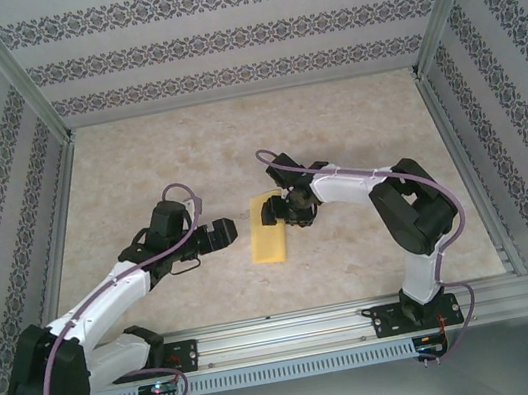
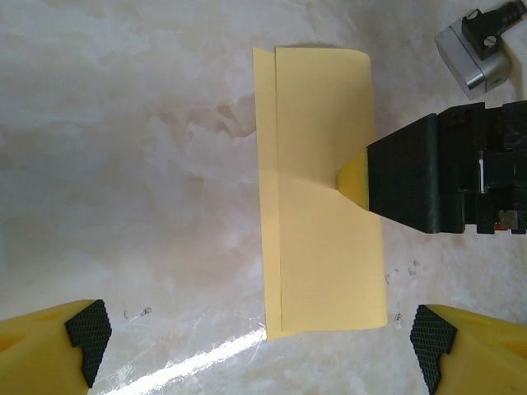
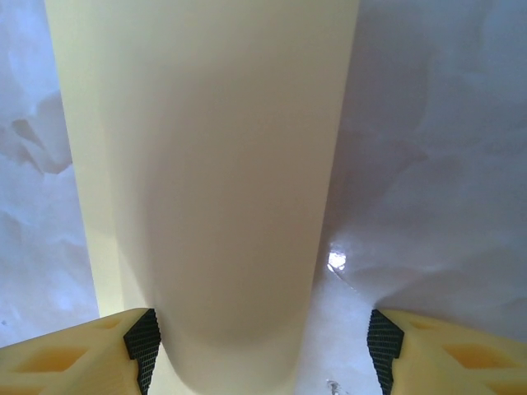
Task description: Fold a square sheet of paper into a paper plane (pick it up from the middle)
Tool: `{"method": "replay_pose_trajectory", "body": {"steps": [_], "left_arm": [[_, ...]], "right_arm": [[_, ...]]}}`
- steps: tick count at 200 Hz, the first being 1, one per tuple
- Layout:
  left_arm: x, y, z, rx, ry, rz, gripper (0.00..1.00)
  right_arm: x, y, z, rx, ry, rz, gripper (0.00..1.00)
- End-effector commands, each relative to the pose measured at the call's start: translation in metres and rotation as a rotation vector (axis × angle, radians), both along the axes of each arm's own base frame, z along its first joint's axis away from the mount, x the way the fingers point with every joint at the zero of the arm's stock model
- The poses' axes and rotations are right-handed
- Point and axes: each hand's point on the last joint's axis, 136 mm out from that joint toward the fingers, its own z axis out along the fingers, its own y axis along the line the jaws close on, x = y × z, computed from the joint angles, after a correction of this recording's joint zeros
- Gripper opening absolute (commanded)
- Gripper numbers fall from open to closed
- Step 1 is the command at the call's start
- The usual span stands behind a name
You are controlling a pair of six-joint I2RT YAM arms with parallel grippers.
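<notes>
The square sheet of paper lies on the table folded in half, a long yellow-orange rectangle with one layer's edge showing along its left side. My right gripper hangs low over its far half, open; in the right wrist view the rounded fold runs between the pads, close to the left pad and well apart from the right one. One black right finger with a yellow tip reaches in over the sheet's right edge. My left gripper sits just left of the sheet, open and holding nothing.
The marbled tabletop is ringed by patterned walls and aluminium posts. A metal rail carrying both arm bases runs along the near edge. A cable loops over each arm.
</notes>
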Motion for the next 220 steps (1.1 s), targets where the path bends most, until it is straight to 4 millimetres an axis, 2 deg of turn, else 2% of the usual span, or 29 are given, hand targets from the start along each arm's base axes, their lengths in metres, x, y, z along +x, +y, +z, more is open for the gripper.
{"method": "replay_pose_trajectory", "body": {"steps": [1, 45, 113, 165, 179, 220], "left_arm": [[0.010, -0.005, 0.014, -0.032, -0.031, 0.001, 0.96], [0.010, -0.004, 0.015, -0.024, -0.034, 0.006, 0.97], [0.010, -0.001, 0.013, -0.009, -0.033, 0.015, 0.97], [0.009, 0.000, 0.013, -0.006, -0.035, 0.015, 0.95], [0.009, 0.000, 0.012, -0.005, -0.034, 0.016, 0.94], [0.011, 0.002, 0.009, -0.006, -0.015, 0.039, 0.80]], "right_arm": [[0.000, 0.000, -0.009, -0.034, 0.010, 0.013, 0.71], [-0.002, 0.002, -0.012, -0.037, 0.021, 0.024, 0.75], [-0.007, -0.008, -0.023, -0.193, 0.055, 0.062, 0.80], [-0.010, -0.011, -0.030, -0.226, 0.076, 0.066, 0.82], [-0.009, -0.011, -0.030, -0.228, 0.078, 0.061, 0.82], [-0.011, -0.016, -0.037, -0.252, 0.102, 0.030, 0.81]]}}
